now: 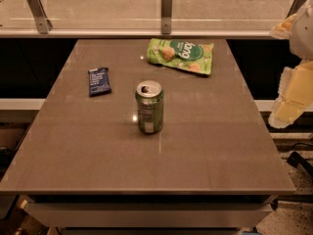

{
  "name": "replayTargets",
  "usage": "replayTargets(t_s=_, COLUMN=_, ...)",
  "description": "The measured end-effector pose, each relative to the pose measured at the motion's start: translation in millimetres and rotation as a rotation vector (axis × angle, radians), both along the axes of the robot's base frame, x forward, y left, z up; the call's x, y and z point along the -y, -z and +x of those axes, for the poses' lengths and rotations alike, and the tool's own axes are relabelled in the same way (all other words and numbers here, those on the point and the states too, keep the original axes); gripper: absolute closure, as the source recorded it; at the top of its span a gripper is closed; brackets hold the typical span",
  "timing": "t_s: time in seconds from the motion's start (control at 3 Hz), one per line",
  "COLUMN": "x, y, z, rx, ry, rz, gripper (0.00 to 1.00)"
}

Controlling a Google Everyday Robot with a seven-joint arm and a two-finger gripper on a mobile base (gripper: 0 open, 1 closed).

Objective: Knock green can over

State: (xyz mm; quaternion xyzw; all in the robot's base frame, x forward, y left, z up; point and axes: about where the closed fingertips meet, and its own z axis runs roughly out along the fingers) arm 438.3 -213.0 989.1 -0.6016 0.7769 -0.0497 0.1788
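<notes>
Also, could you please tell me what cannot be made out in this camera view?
Gripper: camera view, right of the table, cut off by the frame's right edge.
Green can: upright mid-table; its far side is hidden by its own body, label print too small.
Dark blue wrapper: lettering too small to read.

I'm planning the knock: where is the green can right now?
The green can stands upright mid-table, in front of the snack bag and right of the blue bar; the gripper hangs beyond the table's right edge.
</notes>
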Motion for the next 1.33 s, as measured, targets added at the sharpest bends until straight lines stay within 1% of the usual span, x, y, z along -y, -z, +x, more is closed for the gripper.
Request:
replayTargets(t_s=0.33, x=-1.4, y=0.1, z=0.1, rx=0.019, ry=0.003, rz=0.035, gripper=0.00)
replayTargets(t_s=0.67, x=-1.5, y=0.0, z=0.1, rx=0.020, ry=0.003, rz=0.035, gripper=0.00)
replayTargets(t_s=1.0, x=-4.4, y=3.7, z=-1.1, rx=0.019, ry=-0.023, rz=0.115, gripper=0.00)
replayTargets(t_s=1.33, x=9.7, y=27.3, z=-2.7, rx=0.024, ry=-0.051, rz=0.283, gripper=0.00)
